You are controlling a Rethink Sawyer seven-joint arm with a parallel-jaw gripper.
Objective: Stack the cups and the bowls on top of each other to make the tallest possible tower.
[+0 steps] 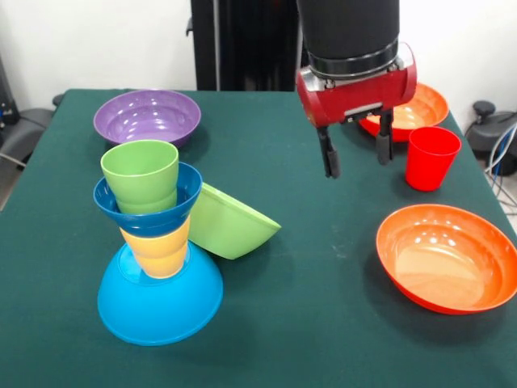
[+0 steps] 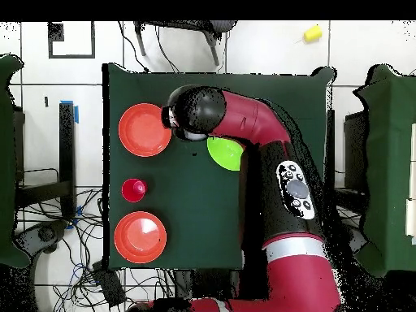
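Observation:
The tower stands at the front view's left: an upturned light-blue bowl (image 1: 161, 303), a yellow cup (image 1: 157, 249) on it, a small dark-blue bowl (image 1: 113, 208) on that, and a green cup (image 1: 141, 172) on top. A green bowl (image 1: 233, 224) (image 2: 225, 153) lies tilted against the tower. My gripper (image 1: 356, 153) hangs open and empty above the table, left of the red cup (image 1: 431, 158) (image 2: 133, 190). In the overhead view the arm hides the tower.
A purple bowl (image 1: 147, 115) sits at the far left. One orange bowl (image 1: 448, 257) (image 2: 145, 129) lies near right, another (image 1: 420, 109) (image 2: 140, 236) behind the gripper. A small yellow thing (image 2: 312, 33) lies on the floor off the table.

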